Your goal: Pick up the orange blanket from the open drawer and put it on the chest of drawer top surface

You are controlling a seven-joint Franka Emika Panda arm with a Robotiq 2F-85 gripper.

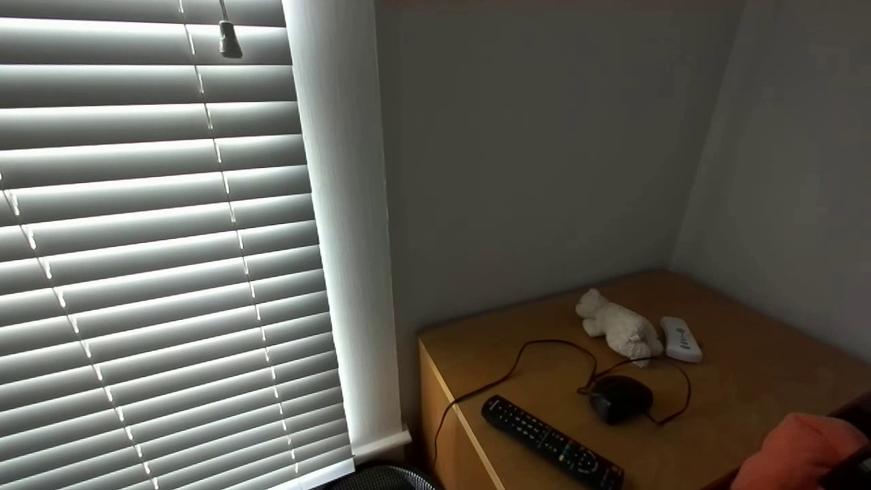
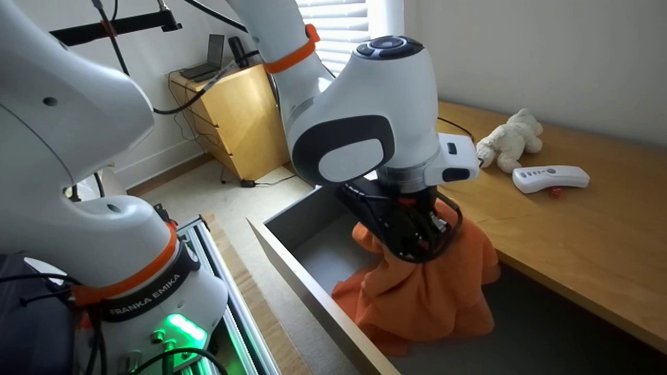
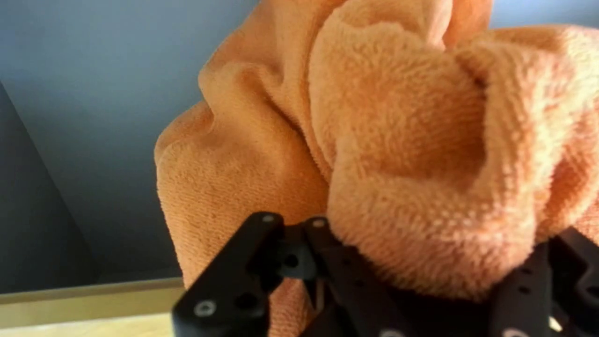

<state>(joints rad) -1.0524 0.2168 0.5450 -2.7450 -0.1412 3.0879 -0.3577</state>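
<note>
The wooden worktop (image 1: 759,361) carried a white plush animal (image 1: 620,329) just beside a white controller (image 1: 681,339), plus a corded black device (image 1: 620,399), a black remote (image 1: 551,441) and a small red object (image 2: 556,192).

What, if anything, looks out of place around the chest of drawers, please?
Nothing visible looks spilled or damaged. Slightly untidy, though: the black cable loops loosely across the chest top and trails over its edge.

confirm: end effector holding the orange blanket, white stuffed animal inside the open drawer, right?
No: in both exterior views the white stuffed animal is on the chest top, not in the drawer. The end effector does hold the orange blanket.
</note>
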